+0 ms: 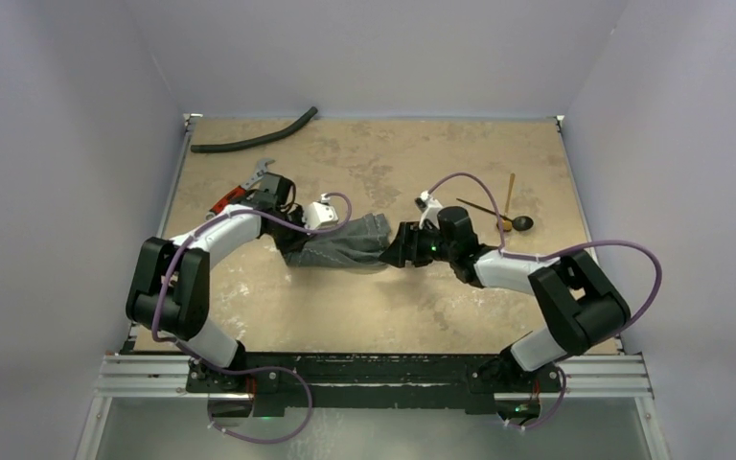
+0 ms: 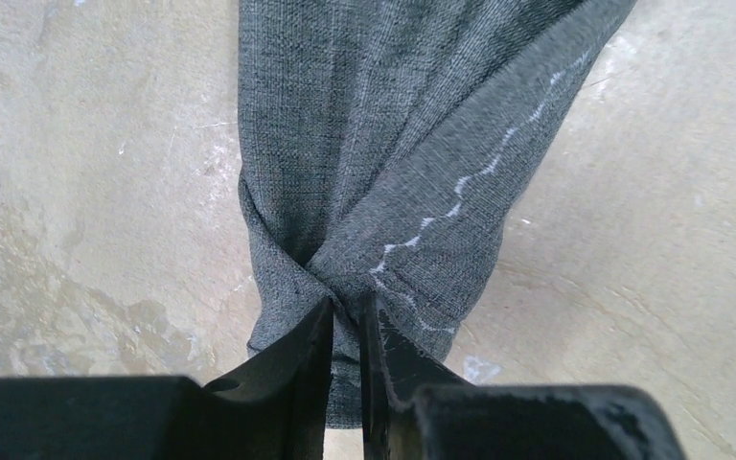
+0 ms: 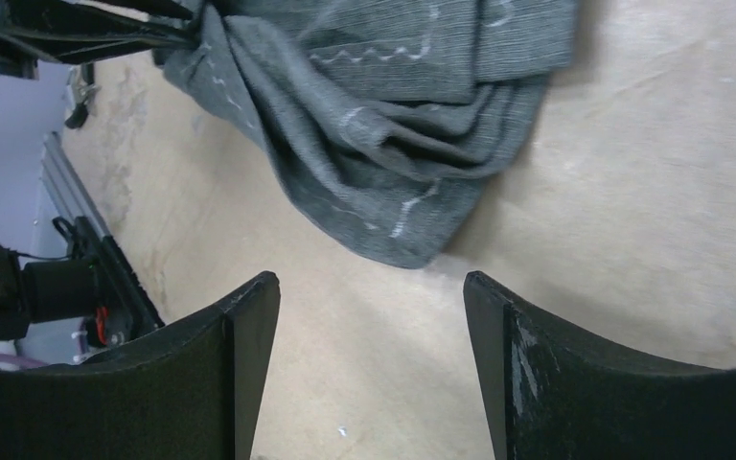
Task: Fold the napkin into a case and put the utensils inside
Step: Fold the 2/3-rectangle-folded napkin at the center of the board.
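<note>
tan table (image 1: pixel 393 307), mid-fold: my left gripper (image 2: pixel 346 321) pinches napkin (image 2: pixel 383 144); right gripper (image 3: pixel 371 316) gapes empty, should grab nearest corner.

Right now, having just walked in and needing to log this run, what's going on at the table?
The left gripper is shut on a bunched end of the grey napkin. The right gripper is open just short of the napkin's other end, holding nothing. The napkin is crumpled, not folded into a case. The black spoon and the gold utensil lie crossed on the table to the right, outside the cloth.
</note>
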